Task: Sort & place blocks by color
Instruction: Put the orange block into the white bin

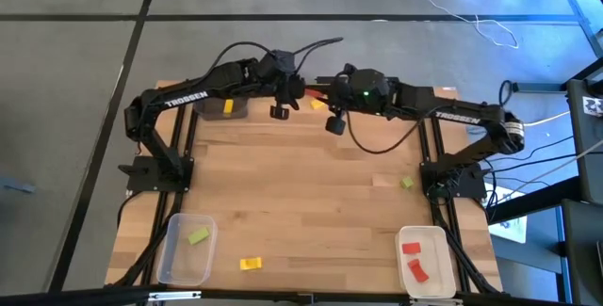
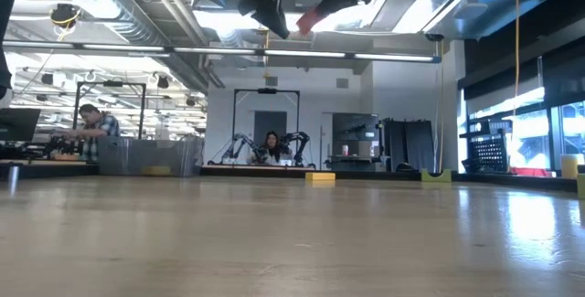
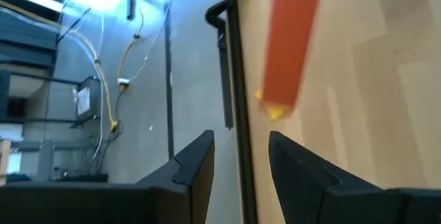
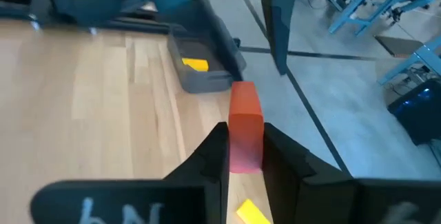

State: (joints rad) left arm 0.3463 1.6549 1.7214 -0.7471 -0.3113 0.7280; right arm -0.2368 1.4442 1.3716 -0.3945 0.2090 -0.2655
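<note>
A long red block [image 4: 244, 117] sits in my shut right gripper [image 4: 244, 141], high over the table's far edge [image 1: 318, 86]; the low view shows the red block [image 2: 307, 19] well above the tabletop. My left gripper [image 3: 241, 156] is open and empty, facing the red block [image 3: 289, 38] from the left, a short way off [image 1: 294, 88]. A yellow block [image 1: 317, 104] lies on the table under the grippers. Another yellow block [image 1: 250, 264] lies near the near edge, and a green block [image 1: 407, 183] lies at the right. My right gripper pinches the red block between its two fingers at the block's nearer end [image 4: 242, 156]. The block runs along the fingers and sticks out past their tips toward the table's left. It is lifted clear of the table.
A dark bin [image 1: 226, 110] at the far left holds a yellow block [image 4: 196, 64]. A clear bin [image 1: 170, 254] at the near left holds a green block [image 1: 196, 237]. A white bin [image 1: 435, 242] at the near right holds two red blocks [image 1: 412, 248]. The middle of the wooden table lies open.
</note>
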